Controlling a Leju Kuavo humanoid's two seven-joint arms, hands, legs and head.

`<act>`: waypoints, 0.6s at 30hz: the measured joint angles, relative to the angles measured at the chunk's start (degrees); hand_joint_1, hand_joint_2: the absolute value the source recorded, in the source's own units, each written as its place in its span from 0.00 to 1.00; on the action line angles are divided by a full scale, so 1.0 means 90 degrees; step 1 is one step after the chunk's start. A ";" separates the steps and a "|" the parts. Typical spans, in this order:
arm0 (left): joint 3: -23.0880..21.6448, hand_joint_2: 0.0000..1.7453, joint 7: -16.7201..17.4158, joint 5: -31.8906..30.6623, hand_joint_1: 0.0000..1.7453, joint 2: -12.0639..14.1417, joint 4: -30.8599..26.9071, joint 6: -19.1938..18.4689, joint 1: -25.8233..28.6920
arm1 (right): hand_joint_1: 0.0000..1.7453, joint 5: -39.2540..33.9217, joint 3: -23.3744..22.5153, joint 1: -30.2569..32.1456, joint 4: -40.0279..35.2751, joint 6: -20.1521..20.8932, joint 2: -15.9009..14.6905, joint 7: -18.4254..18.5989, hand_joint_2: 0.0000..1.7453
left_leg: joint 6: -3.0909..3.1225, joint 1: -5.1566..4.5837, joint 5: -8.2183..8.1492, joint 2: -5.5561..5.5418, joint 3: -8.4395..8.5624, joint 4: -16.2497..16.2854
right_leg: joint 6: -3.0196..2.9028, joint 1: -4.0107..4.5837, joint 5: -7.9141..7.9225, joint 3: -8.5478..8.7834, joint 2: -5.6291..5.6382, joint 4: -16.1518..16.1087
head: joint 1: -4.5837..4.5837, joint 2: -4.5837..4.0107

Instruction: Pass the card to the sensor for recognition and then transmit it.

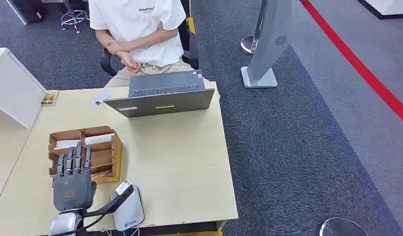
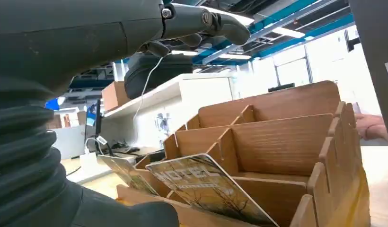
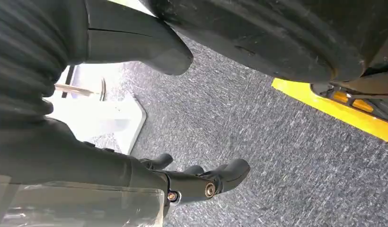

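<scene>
Card [image 2: 206,187] in wooden organizer [image 1: 111,147] on table [image 1: 189,162]

The left robot hand [image 1: 71,183] covers part of the wooden card holder [image 1: 109,147] beneath its fingers. The card [image 2: 206,187] lettering (partly blurred) is clear of the thumb.

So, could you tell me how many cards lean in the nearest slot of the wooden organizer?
2: a printed hotel card in front and a second card beside it; the left robot hand may hide others.
</scene>
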 joint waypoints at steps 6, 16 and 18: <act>0.0000 1.00 -0.0019 0.0000 0.00 -0.0010 0.0114 0.0029 -0.0027 | 0.00 0.0000 0.0000 0.0000 0.0000 0.0002 0.0000 0.0000 1.00 | 0.0000 0.0000 0.0000 0.0000 0.0000 0.0000 | 0.0000 0.0000 0.0000 0.0000 0.0000 0.0000 | 0.0000 0.0000; 0.0002 1.00 -0.0039 0.0000 0.00 -0.0007 0.0264 0.0053 -0.0050 | 0.00 0.0007 0.0000 0.0000 0.0000 0.0010 0.0002 0.0000 1.00 | 0.0000 0.0000 0.0000 0.0000 0.0000 0.0000 | 0.0000 0.0000 0.0000 0.0000 0.0000 0.0000 | 0.0000 -0.0002; 0.0005 1.00 -0.0053 0.0000 0.00 -0.0007 0.0289 0.0058 -0.0051 | 0.00 0.0019 0.0000 0.0001 0.0000 0.0010 0.0002 0.0000 1.00 | 0.0000 0.0000 0.0000 0.0000 0.0000 0.0000 | 0.0000 0.0000 0.0000 0.0000 0.0000 0.0000 | -0.0002 -0.0002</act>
